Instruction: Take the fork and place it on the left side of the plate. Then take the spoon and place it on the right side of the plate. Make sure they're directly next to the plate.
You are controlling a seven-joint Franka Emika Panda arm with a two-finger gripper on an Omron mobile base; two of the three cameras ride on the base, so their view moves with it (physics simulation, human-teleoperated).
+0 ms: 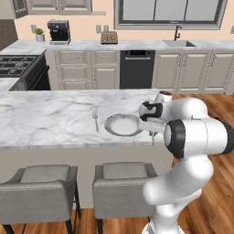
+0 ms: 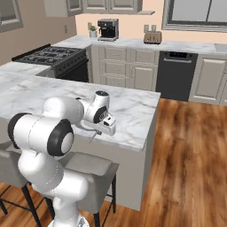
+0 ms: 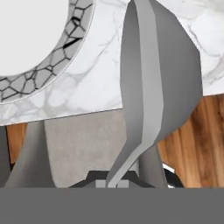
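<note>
The gripper (image 3: 114, 181) is clamping the spoon (image 3: 159, 83) above the marble counter (image 1: 45, 119), just right of the plate (image 1: 122, 124); the fork (image 1: 96, 118) is lying left of the plate.

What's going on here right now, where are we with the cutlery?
The fork already lies on the marble island counter, left of the plate with a small gap. The arm has the spoon pinched in its shut gripper, handle between the fingers, bowl pointing away. It hangs over the counter's edge just right of the plate, not yet set down. In the left base view the spoon's thin handle shows below the hand.
</note>
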